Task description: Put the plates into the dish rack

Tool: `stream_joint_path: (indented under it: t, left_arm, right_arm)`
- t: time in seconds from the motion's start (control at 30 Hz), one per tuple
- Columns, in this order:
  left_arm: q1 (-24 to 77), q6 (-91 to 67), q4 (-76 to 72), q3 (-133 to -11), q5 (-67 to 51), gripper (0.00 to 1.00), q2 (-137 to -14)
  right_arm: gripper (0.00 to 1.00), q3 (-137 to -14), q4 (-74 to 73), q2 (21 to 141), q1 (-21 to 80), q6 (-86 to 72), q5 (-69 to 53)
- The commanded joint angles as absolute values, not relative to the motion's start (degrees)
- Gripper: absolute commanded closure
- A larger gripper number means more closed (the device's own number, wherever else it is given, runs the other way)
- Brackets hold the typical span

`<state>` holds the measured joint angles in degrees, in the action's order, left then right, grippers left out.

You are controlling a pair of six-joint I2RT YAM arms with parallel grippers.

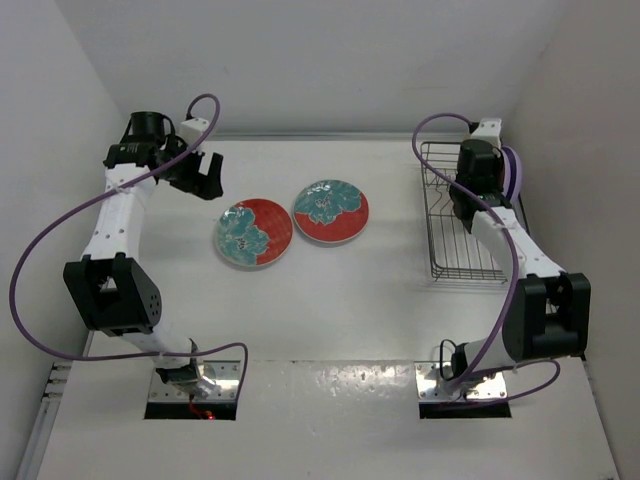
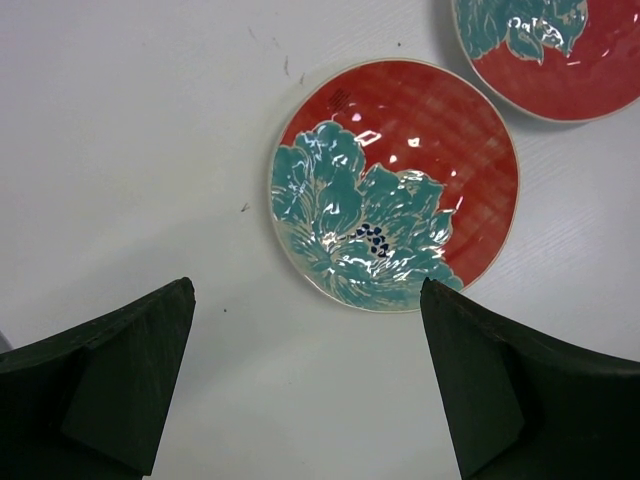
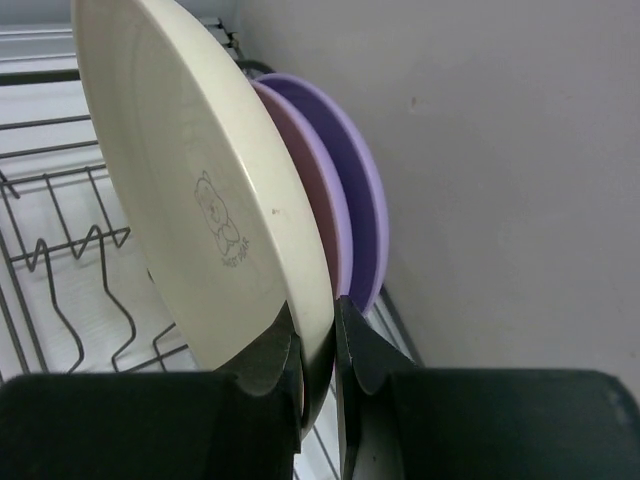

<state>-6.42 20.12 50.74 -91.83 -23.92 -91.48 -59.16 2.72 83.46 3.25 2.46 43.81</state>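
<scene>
- Top external view: 2 red plates with teal flowers lie flat near the middle of the table (image 1: 330, 320). The first red plate (image 1: 253, 233) has the second red plate (image 1: 331, 211) just beside it at its 2 o'clock.
- The dish rack (image 1: 465, 215) sits at the table's 3 o'clock edge, close to the right wall.
- The left gripper (image 1: 205, 178) hovers at 10 o'clock from the first red plate. In the left wrist view its jaws stand wide apart and hold nothing, and that plate lies on the table beyond them.
- The right gripper (image 3: 318, 345) is pinched on the lower rim of the cream plate (image 3: 200, 190), which stands on edge over the rack's wires.
- At 3 o'clock of the cream plate, 2 more plates stand on edge, packed close. The outer one is a lavender plate (image 3: 365, 200). The middle plate (image 3: 322, 230) looks pinkish, possibly lavender in shadow.
</scene>
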Motion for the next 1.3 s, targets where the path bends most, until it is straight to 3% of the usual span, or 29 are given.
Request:
stream_joint_path:
  t: [0.0, 0.5, 0.77, 0.9, 1.03, 1.07, 1.17, 1.27]
  left_arm:
    - [-6.33, 20.30, 50.45, -91.49, -23.55, 0.00, -90.08]
    - [-6.33, 20.83, 51.50, -91.49, -23.03, 0.00, -90.62]
    - [-6.33, 21.36, 52.03, -91.49, -22.50, 0.00, -89.47]
    - [-6.33, 21.36, 52.03, -91.49, -21.97, 0.00, -89.47]
    - [-5.80, 21.36, 52.03, -91.49, -21.97, 0.00, -89.47]
    - [-5.80, 21.36, 52.03, -91.49, -21.97, 0.00, -89.47]
    - [-5.80, 21.36, 52.03, -91.49, -21.97, 0.00, -89.47]
    - [-5.80, 21.36, 52.03, -90.97, -21.97, 0.00, -89.47]
  right_arm:
    - [1.00, -62.05, 10.62, 81.30, 3.60, 6.93, 46.93]
    - [1.00, -59.94, 12.23, 90.77, 3.69, 8.70, 49.13]
    - [1.00, -62.48, 1.50, 92.37, 3.43, -4.11, 44.57]
    - [0.87, -64.07, -2.72, 90.62, 2.55, -6.85, 42.01]
    - [0.58, -65.04, -4.48, 88.33, 2.02, -7.21, 40.87]
    - [0.45, -65.74, -5.44, 87.81, 1.67, -6.95, 41.04]
    - [0.33, -67.58, -7.55, 86.41, 1.58, -6.16, 41.48]
    - [0.29, -69.25, -9.31, 84.03, 1.67, -5.36, 39.21]
